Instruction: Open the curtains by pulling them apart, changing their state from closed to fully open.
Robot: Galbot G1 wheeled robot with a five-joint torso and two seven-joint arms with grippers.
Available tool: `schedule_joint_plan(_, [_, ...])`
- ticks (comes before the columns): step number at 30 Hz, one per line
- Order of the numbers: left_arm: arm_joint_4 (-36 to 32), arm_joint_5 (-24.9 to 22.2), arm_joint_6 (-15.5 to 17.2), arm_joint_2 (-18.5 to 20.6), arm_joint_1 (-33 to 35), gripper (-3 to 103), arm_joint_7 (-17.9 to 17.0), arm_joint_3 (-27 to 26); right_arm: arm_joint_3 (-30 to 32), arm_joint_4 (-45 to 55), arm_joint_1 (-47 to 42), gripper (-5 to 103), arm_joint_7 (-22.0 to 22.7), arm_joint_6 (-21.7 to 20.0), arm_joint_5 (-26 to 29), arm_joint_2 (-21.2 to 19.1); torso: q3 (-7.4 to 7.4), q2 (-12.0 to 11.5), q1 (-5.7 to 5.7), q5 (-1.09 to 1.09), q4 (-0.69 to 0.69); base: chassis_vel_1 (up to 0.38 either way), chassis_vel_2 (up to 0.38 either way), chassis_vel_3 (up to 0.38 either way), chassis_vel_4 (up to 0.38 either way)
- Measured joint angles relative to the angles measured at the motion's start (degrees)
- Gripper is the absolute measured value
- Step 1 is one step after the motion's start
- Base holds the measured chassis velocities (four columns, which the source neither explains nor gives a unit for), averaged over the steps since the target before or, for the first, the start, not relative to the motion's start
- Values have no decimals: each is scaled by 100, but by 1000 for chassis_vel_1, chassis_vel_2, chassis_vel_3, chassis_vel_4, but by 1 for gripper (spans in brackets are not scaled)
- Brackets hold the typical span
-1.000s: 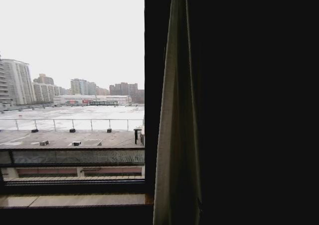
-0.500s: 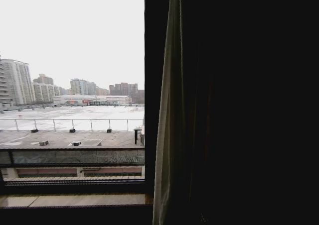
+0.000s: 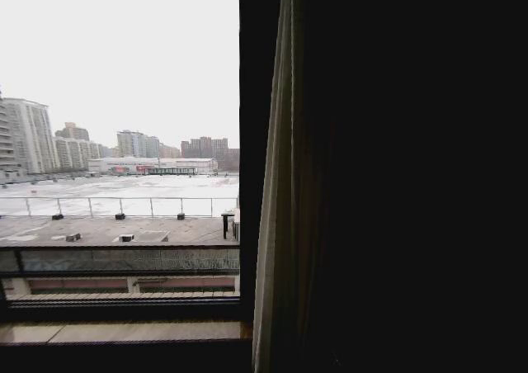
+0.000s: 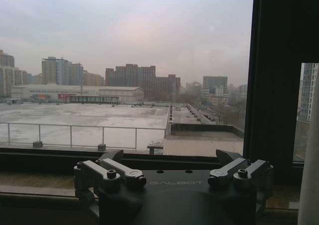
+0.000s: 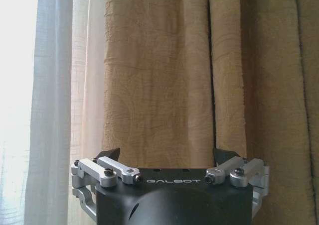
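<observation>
While the head view looks out through the bare window glass (image 3: 120,142) at a snowy roof and far buildings, the sheer white curtain (image 3: 276,224) hangs gathered in a narrow bunch just right of the black window frame bar (image 3: 252,142). To the right of it there is a dark drape (image 3: 412,183), which takes the rest of that side.

The right hand (image 5: 167,158) is held up close in front of the golden-tan drape (image 5: 199,75); its two fingers stand wide apart and nothing is between them. Beside this drape, the sheer curtain (image 5: 55,105) shows as pale pleated fabric with daylight coming through.

The left hand (image 4: 172,158) is also open, with its fingers spread and empty. It points at the glass above the window sill (image 4: 35,177), with the black frame bar (image 4: 274,75) ahead of it to one side. A strip of white fabric (image 4: 310,160) appears at the edge of that view.
</observation>
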Motion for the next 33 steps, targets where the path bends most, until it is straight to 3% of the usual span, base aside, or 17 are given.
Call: schedule_joint_plan(33, [32, 21, 16, 17, -4, 100, 2, -6, -38, -8, -59, 100, 6, 126, -278, 0, 0, 0, 0, 0, 0, 83, 81, -83, -87])
